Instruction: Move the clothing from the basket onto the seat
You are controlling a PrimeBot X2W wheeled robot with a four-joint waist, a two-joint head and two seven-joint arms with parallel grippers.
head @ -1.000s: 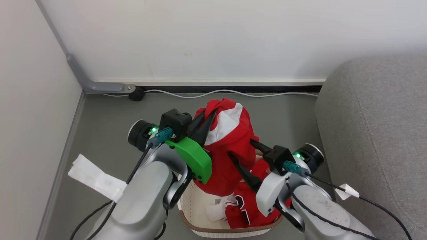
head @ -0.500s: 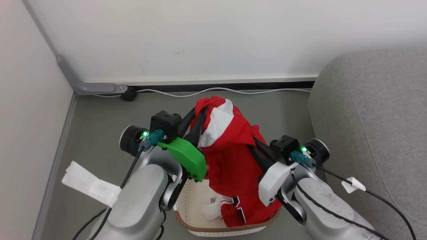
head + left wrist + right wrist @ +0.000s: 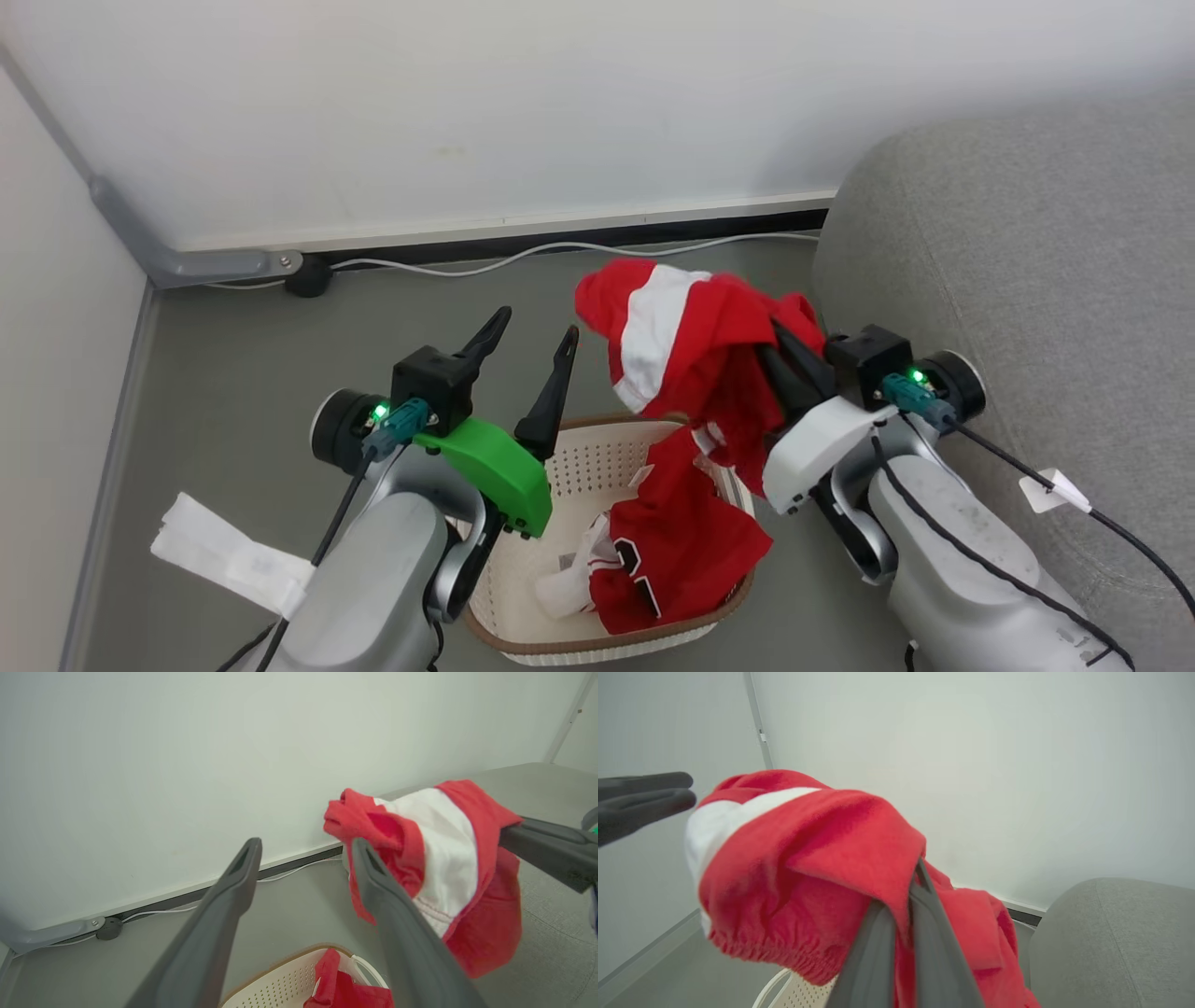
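Clothing (image 3: 691,345), limp and light, hangs from the clamped-shut right hand (image 3: 780,350); at nine o'clock the left hand (image 3: 537,322) gapes empty. Pinching a thick fold should hold.

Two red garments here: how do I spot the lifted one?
Start at the grey sofa on the right. Just left of it, the right gripper pinches a red garment above the basket. It shows a broad white band; the numbered garment lies in the basket.
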